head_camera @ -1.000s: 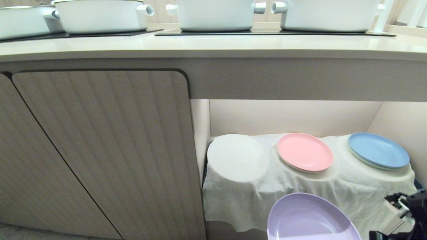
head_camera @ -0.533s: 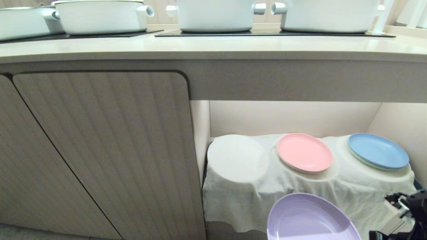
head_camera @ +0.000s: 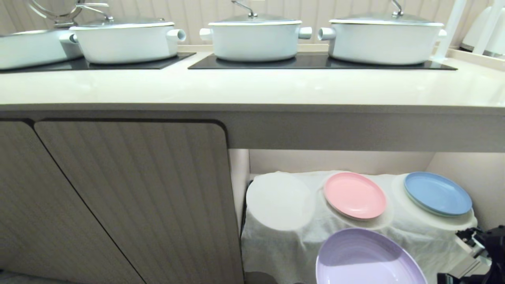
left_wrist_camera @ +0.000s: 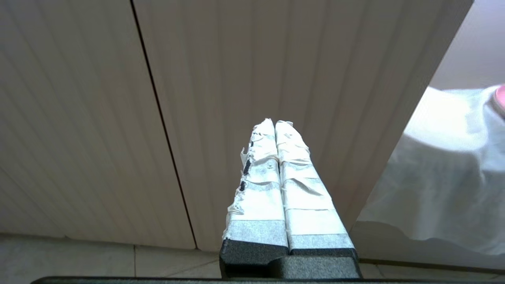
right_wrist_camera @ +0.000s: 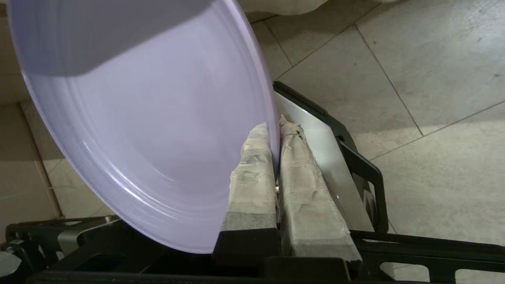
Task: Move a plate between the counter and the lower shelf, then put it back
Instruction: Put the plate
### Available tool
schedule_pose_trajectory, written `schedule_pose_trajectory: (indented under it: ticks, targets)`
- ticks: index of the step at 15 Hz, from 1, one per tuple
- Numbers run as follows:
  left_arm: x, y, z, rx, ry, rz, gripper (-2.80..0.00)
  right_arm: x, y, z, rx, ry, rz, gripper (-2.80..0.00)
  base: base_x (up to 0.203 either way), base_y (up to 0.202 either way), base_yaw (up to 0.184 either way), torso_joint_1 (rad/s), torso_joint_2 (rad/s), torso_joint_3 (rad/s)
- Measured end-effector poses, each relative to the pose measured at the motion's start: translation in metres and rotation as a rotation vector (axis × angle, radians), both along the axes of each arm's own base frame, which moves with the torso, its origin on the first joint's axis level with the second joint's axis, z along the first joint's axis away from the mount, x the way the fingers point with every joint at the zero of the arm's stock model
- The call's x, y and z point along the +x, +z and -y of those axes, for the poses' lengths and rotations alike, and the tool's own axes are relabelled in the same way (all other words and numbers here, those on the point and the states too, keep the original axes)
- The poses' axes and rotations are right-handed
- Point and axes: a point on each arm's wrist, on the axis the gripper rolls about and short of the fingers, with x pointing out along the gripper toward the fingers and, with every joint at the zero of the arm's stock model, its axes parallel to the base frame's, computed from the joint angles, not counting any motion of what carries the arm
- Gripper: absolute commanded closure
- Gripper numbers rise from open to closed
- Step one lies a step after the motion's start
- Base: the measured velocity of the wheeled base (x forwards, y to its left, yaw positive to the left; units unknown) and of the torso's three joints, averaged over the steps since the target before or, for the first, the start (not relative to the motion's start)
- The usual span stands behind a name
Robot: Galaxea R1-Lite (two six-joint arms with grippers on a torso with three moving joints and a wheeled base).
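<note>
Here the plate [head_camera: 369, 258] hangs low in front of the shelf [head_camera: 355, 236], clear of the cloth and well below the counter [head_camera: 252, 88], pinched by its rim at the right side. In the right wrist view the right gripper [right_wrist_camera: 276, 130] has its taped fingers [right_wrist_camera: 252, 169] clamped together on that rim, one pad on the upper face and one beneath, so the plate's whole disc lies away from the fingers toward the robot's left. It looks tilted a little rather than level (how much is hard to tell). The counter lies up and forward of it, past a thick front edge, which is the relation the coming lift likely turns on: the plate must rise above that edge before it goes forward. On the shelf, the pink plate [head_camera: 354, 195] and blue plate [head_camera: 438, 193] sit on two humps; the left hump [head_camera: 280, 201] is bare. The left gripper [left_wrist_camera: 275, 124], fingers pressed together and holding nothing, is parked before the cabinet door [left_wrist_camera: 276, 59], farther from the plate.
</note>
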Motion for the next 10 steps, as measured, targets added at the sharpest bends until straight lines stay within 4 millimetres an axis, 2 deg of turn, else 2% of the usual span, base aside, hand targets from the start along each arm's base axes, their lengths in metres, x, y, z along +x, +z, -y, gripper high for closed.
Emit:
schedule_pose_trajectory:
  ticks: [10]
  targets:
    - [0.0000, -0.0002, 0.0000, 0.000, 0.001, -0.001, 0.00, 0.0011, 0.0095, -0.0025, 0.032, 0.063, -0.019, 0.00, 0.000, 0.000, 0.000, 0.201, -0.48, -0.283]
